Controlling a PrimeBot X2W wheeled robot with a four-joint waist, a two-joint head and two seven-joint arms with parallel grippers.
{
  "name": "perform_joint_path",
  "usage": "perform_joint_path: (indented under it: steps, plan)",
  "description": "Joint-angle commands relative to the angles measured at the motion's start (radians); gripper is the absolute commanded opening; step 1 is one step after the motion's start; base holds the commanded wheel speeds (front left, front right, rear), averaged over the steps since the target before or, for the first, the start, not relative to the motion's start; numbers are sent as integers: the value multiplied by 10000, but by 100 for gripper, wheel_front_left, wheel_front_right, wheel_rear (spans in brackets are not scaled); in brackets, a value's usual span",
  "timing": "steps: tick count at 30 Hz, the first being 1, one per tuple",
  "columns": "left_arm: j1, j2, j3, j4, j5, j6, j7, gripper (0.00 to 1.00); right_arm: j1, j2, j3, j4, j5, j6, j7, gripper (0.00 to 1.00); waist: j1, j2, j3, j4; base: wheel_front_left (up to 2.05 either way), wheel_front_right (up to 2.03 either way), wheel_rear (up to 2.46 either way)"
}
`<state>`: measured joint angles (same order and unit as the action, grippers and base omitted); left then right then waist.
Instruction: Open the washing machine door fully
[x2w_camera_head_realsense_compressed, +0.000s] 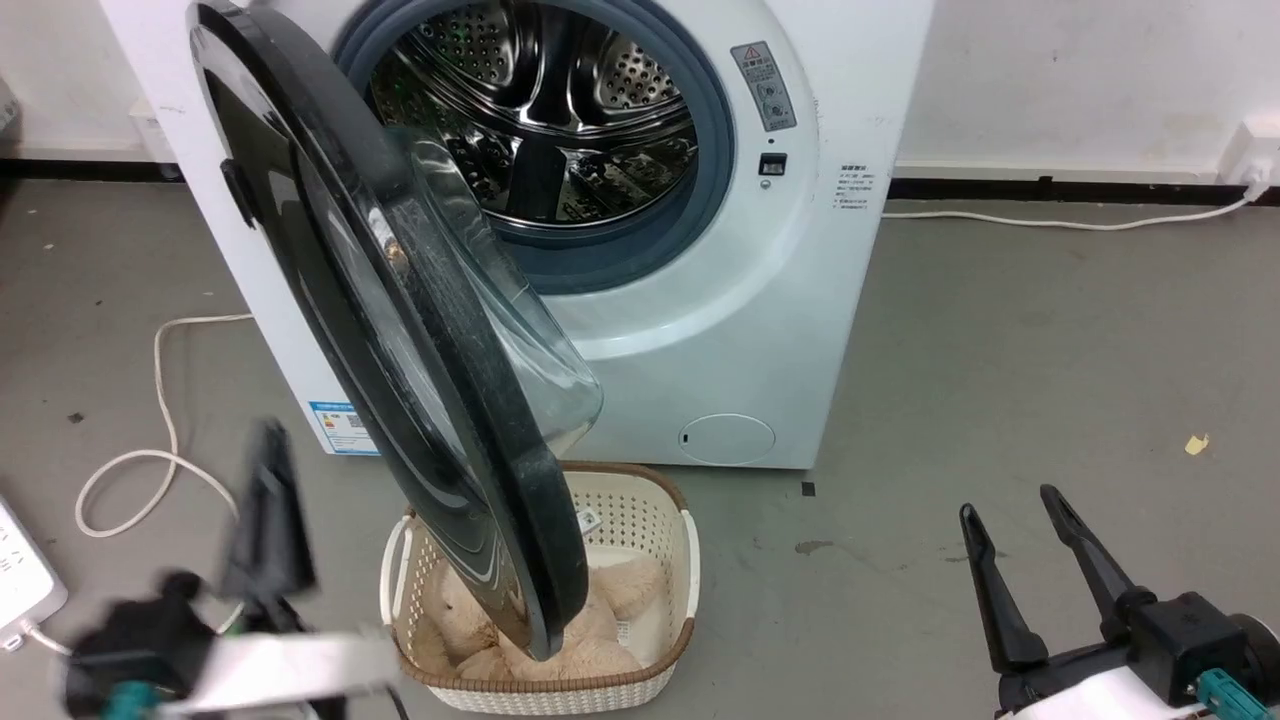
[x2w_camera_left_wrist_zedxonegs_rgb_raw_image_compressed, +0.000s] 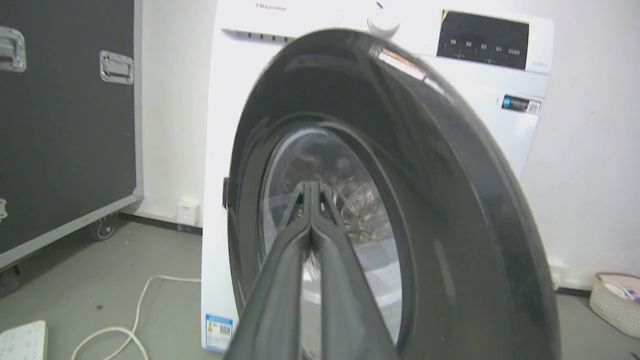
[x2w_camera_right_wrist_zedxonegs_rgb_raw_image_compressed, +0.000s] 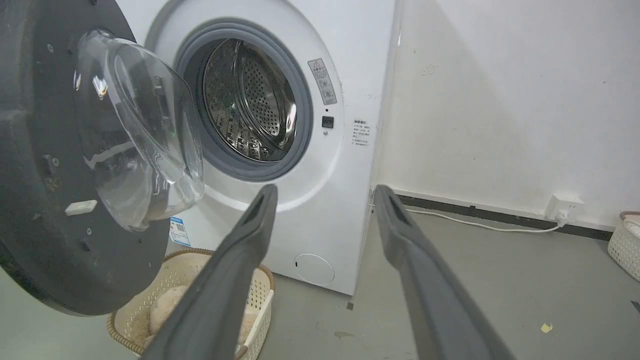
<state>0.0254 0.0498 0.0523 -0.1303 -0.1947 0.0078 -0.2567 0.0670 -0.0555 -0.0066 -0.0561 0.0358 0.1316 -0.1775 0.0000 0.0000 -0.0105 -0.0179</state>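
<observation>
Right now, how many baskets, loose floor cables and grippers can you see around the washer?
White perforated plastic baskets: 2, one below the glossy black round door, one by the wall.
White floor cables: 2, one either side of the white washing machine.
Dark two-fingered grippers: 2, left gripper, right gripper.
Total: 6

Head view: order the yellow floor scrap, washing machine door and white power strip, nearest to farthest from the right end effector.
1. Yellow scrap, floor, just right of the right end effector.
2. Washing machine door, swung out left of centre.
3. White power strip, far left edge.
</observation>
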Motion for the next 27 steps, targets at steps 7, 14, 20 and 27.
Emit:
perform_joint_path:
  steps: [7, 14, 20, 27]
  plan:
    - [-1263, 9, 481, -2426, 247, 287, -51, 0, -141, 52, -21, -23, 155, -9, 59, 100, 0, 0, -53, 25, 0, 0, 0]
    - [-1922, 9, -344, -3680, 422, 252, 412, 0, -113, 52, 60, 110, 237, -9, -9, 100, 0, 0, -71, -41, 0, 0, 0]
    - [-1458, 7, -2555, -3693, 308, 417, 1524, 0, -107, 52, 15, 266, 351, -9, -6, 100, 0, 0, 39, -86, 0, 0, 0]
    - [-878, 6, -4367, -1799, 138, 354, 2176, 0, -118, 52, 21, 607, 334, -9, -58, 100, 0, 0, 271, -79, 0, 0, 0]
